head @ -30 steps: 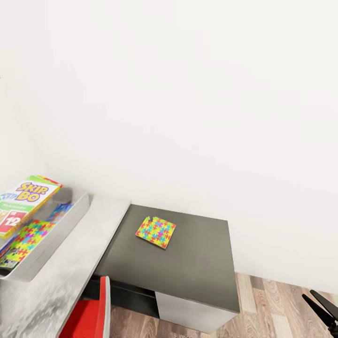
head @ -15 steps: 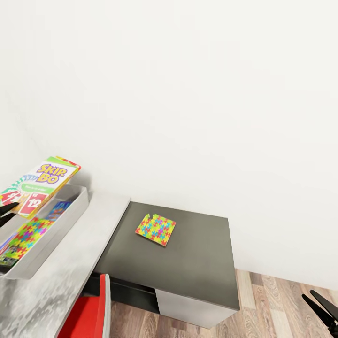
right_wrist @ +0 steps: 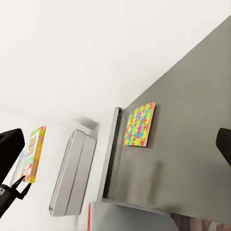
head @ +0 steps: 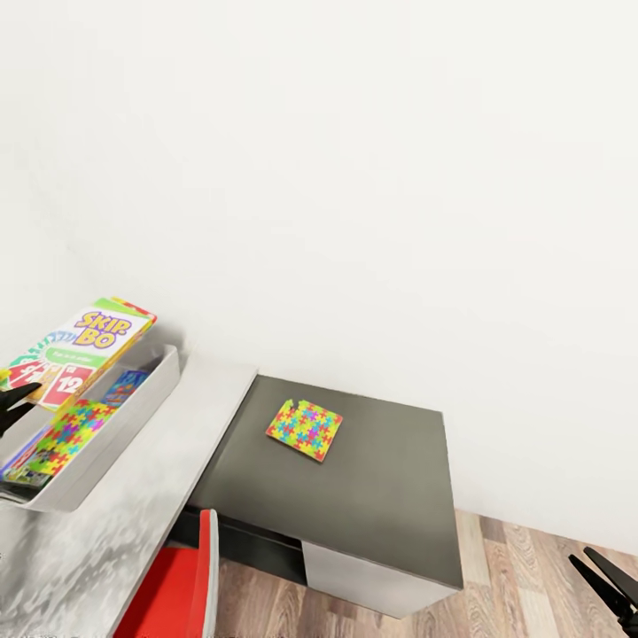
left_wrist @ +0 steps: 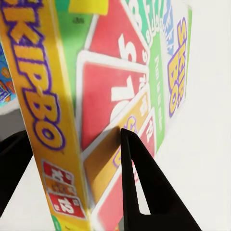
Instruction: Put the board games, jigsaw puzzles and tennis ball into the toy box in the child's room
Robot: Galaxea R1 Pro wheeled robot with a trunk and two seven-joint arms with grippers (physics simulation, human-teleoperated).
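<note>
Cropping left gripper (head: 11, 400) under Skip-Bo box (head: 81, 350)

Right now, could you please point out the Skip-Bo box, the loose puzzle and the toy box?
Skip-Bo box (head: 81, 354), head view, printed lid.
Loose puzzle (head: 305, 430), head view, centre of its top.
Toy box (head: 115, 443), head view, outer side wall.

We can read "SKIP-BO" in purple-outlined yellow letters on the face of the flat yellow, green and red card-game box (head: 78, 353) in the head view, plus a red card with a white "12" printed lower on it. In the left wrist view, the same box (left_wrist: 101, 110) shows "SKIP-BO" down its yellow spine and again on the face, with another small "12".
</note>
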